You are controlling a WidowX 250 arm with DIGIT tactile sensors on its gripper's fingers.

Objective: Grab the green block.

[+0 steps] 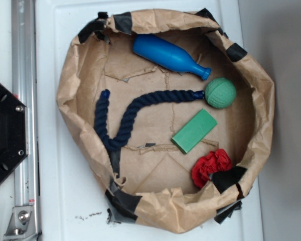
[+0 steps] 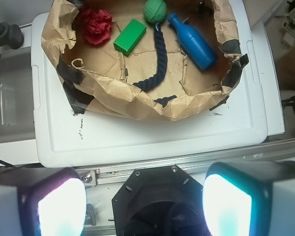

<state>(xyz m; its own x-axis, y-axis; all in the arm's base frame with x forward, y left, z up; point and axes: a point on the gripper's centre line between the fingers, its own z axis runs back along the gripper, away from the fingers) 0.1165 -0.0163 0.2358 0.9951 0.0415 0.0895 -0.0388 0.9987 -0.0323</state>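
While the hand [image 2: 144,206] hangs with fingers spread apart above the robot's base, the green block [image 2: 130,35] lies far ahead, slightly leftward, long axis diagonal.

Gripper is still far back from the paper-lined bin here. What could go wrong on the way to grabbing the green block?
1. The flat bright green rectangular block lies close to the round textured green ball and the crumpled red cloth; a slightly off approach could close on a neighbour.
2. The crinkled brown paper wall rises around the bin; a low approach might snag it.
3. The block lies flat; the open gripper may push it along the paper rather than straddle it.
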